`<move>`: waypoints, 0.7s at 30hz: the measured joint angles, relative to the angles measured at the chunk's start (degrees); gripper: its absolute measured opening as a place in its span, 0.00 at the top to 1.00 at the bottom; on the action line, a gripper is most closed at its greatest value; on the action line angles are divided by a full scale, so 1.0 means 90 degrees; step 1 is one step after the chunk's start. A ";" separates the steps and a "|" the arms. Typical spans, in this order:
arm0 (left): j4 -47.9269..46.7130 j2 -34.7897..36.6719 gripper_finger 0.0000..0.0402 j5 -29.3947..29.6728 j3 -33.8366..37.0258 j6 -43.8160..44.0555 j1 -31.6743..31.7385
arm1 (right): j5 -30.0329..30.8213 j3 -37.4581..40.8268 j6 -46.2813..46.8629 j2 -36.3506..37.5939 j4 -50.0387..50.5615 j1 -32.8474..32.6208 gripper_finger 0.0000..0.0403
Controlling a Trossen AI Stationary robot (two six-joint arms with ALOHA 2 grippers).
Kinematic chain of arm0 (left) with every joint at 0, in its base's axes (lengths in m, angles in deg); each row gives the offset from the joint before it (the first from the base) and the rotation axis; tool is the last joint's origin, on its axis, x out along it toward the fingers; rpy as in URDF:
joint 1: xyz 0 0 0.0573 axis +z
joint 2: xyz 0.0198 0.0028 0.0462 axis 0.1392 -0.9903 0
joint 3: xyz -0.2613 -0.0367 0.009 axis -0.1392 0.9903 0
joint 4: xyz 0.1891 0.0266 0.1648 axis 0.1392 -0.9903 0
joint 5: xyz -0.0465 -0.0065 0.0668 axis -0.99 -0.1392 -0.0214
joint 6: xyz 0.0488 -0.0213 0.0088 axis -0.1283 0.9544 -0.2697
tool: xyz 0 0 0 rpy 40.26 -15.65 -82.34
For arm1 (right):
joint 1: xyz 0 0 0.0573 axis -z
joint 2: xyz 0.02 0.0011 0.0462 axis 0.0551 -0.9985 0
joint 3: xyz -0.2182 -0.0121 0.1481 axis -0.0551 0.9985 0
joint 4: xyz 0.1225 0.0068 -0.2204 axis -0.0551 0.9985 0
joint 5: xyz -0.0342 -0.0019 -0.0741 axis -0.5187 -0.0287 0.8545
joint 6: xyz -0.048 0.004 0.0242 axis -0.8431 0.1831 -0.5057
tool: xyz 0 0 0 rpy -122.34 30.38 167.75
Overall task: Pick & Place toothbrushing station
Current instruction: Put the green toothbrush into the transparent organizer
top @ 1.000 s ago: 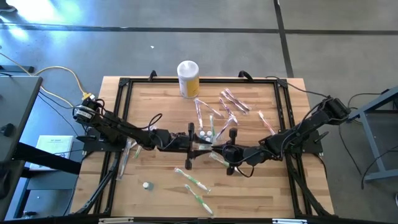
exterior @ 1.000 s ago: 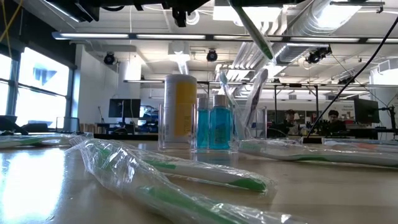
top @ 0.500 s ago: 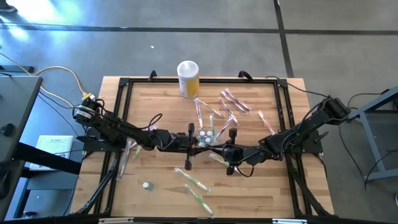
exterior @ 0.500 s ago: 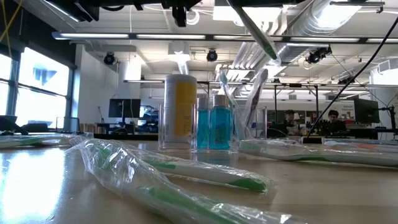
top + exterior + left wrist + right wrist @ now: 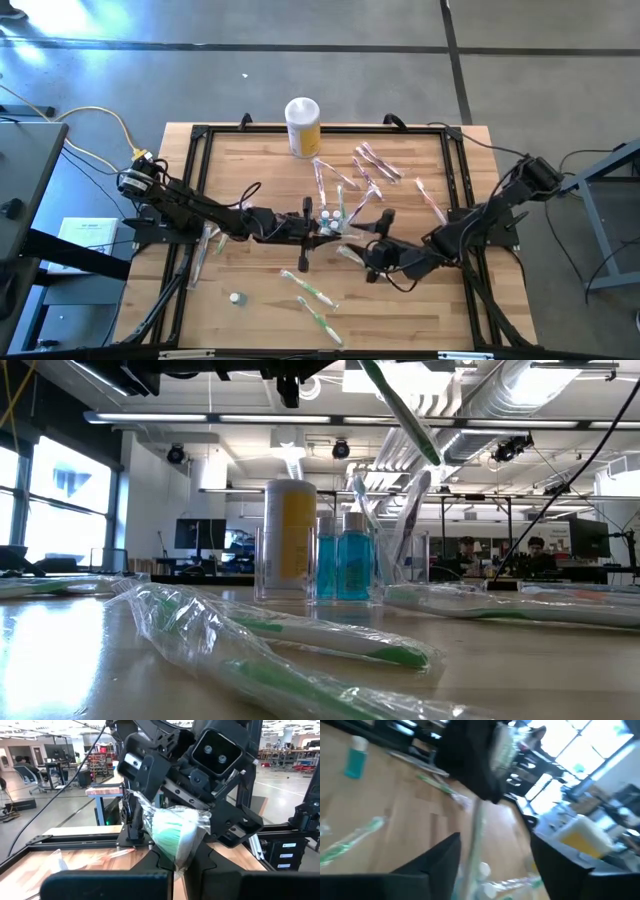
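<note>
I see the left gripper (image 5: pixel 322 226) clamped on a wrapped green toothbrush (image 5: pixel 172 834) above the toothbrushing station (image 5: pixel 330 222); only its wrist view shows the bristles. Right gripper (image 5: pixel 366 258), fingers apart, sits just beside. The low view shows the station holding two blue bottles (image 5: pixel 340 564).

My jaws are pressed together on a wrapped green toothbrush (image 5: pixel 176 832), its bristle end in crinkled clear plastic sticking up just ahead of me. Right behind it looms the other arm's gripper (image 5: pixel 200 780), dark and blocky, its camera housing with two lenses facing me. Below lies the wooden surface (image 5: pixel 80 865) with another clear-wrapped brush (image 5: pixel 107 854), edged by a black frame (image 5: pixel 30 842).
</note>
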 joint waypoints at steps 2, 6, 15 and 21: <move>0.0000 0.0002 0.99 0.0000 0.0000 0.0015 -0.0009 | 0.0401 0.0000 -0.0043 0.0000 0.0100 -0.0157 0.35; -0.0069 0.0092 0.99 -0.0002 0.0000 0.0014 -0.0055 | 0.1102 0.0000 -0.0042 0.0000 0.0434 -0.0445 0.30; -0.1680 0.0914 0.99 0.0470 -0.0002 0.0262 -0.0051 | 0.1889 0.0002 0.0448 0.0000 0.0967 -0.1158 0.30; -0.2996 0.1650 0.99 0.1184 0.0000 0.0875 -0.0039 | 0.1881 0.0002 0.0990 0.0000 0.1483 -0.1361 0.30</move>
